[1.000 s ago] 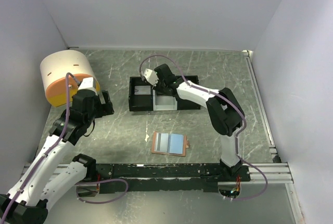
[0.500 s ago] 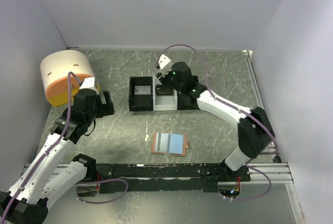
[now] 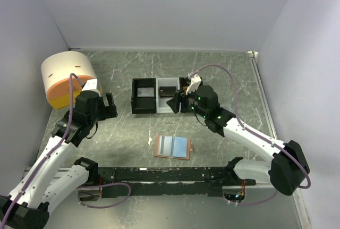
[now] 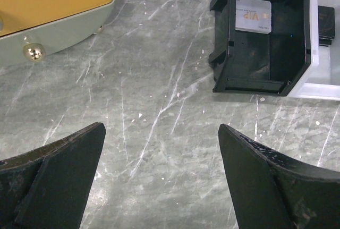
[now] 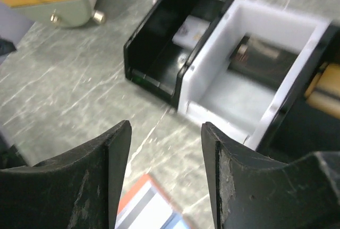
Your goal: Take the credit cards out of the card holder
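My right claw (image 5: 166, 128) is spread and empty, hanging by the tray (image 3: 134, 96) front. A white card (image 4: 253, 15) and a dark card (image 5: 260, 59) lie in separate bins. Holder (image 3: 172, 146) lies open and flat near my bases, probably for easy reach. Left claw (image 4: 162, 129) spread wide, idle aside.

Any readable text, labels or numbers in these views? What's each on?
"VIP": on the pale card lying in the tray's black end compartment.
Fine print on that card: too small to read.
The dark card in the white compartment: blurred, nothing readable.
The card holder: no text visible.
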